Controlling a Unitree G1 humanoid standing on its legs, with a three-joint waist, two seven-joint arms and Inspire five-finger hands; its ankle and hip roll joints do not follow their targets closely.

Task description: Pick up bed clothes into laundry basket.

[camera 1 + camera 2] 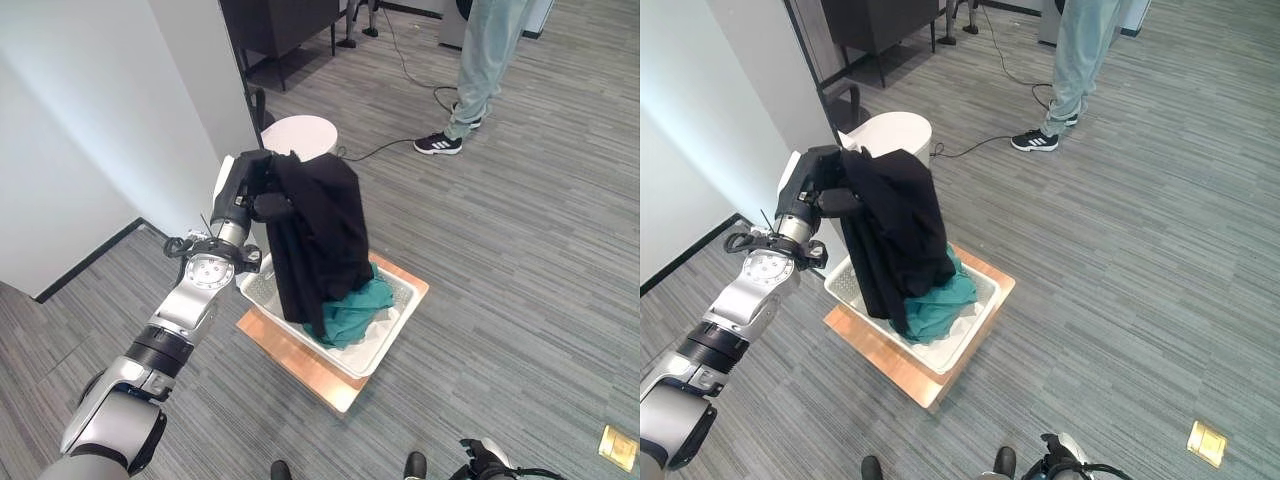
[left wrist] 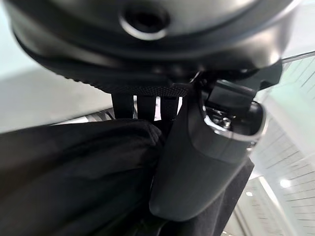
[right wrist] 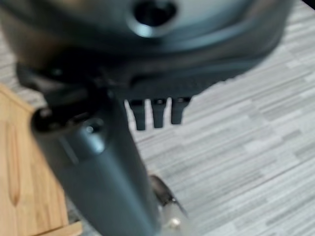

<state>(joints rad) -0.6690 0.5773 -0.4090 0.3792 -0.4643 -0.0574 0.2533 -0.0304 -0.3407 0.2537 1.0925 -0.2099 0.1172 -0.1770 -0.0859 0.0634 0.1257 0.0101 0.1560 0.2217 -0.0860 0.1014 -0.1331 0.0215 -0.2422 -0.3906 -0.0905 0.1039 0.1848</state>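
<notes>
My left hand [image 1: 258,192] is raised above the white laundry basket [image 1: 386,346] and is shut on a black garment [image 1: 322,235]. The garment hangs from the hand, and its lower end reaches down into the basket. In the left wrist view the thumb [image 2: 197,167] presses against the black cloth [image 2: 74,177]. A teal garment [image 1: 356,305] lies crumpled inside the basket, partly under the black one. My right hand [image 1: 1060,462] stays low at the near edge, over the floor, with its thumb [image 3: 103,167] and fingers relaxed and nothing held.
The basket sits on a low wooden board [image 1: 292,357] on grey plank flooring. A white wall [image 1: 110,130] stands close on the left. Behind the basket are a round white stool [image 1: 300,134] and a dark cabinet [image 1: 285,25]. A person's legs [image 1: 482,60] stand further back.
</notes>
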